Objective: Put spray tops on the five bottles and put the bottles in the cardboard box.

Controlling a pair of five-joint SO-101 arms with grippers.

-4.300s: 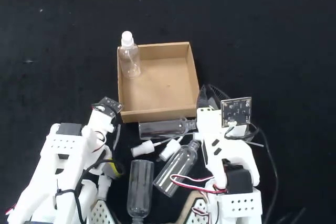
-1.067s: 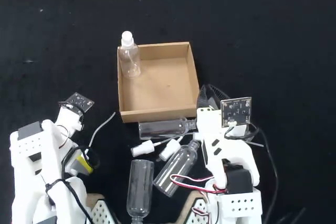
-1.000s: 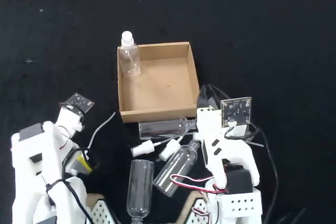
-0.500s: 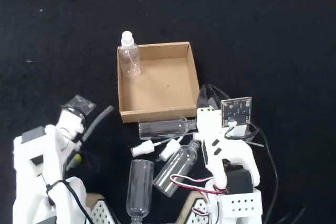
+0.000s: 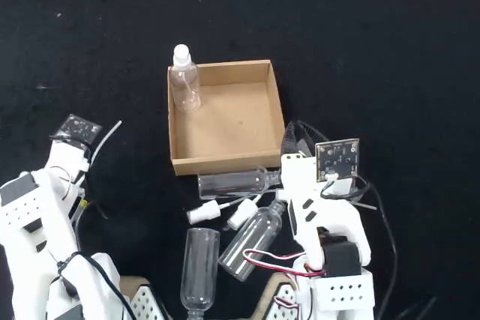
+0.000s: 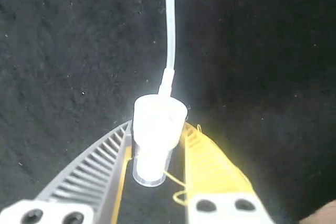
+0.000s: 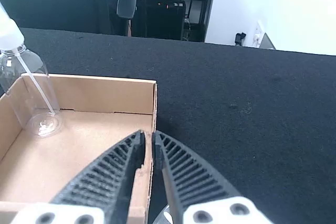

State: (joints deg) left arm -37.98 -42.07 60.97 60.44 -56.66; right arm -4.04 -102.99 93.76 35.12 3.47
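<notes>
White arms (image 5: 37,222) (image 5: 330,222), red-black wiring (image 5: 262,255); left tool (image 6: 157,128) grey/yellow ribbed, right tool (image 7: 149,135) black ribbed.

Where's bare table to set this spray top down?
Bare table: left of the cardboard box, around the left gripper; the box's right side; and beyond its far wall. The box floor is free except the capped bottle in its far left corner. Crowded: between the box's near wall and the arms, three lying bottles and two loose spray tops.

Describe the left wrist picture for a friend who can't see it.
Two fingers, one grey and one yellow, clamp a white spray top between them. Its thin tube points straight away from them, over a black table.
</notes>
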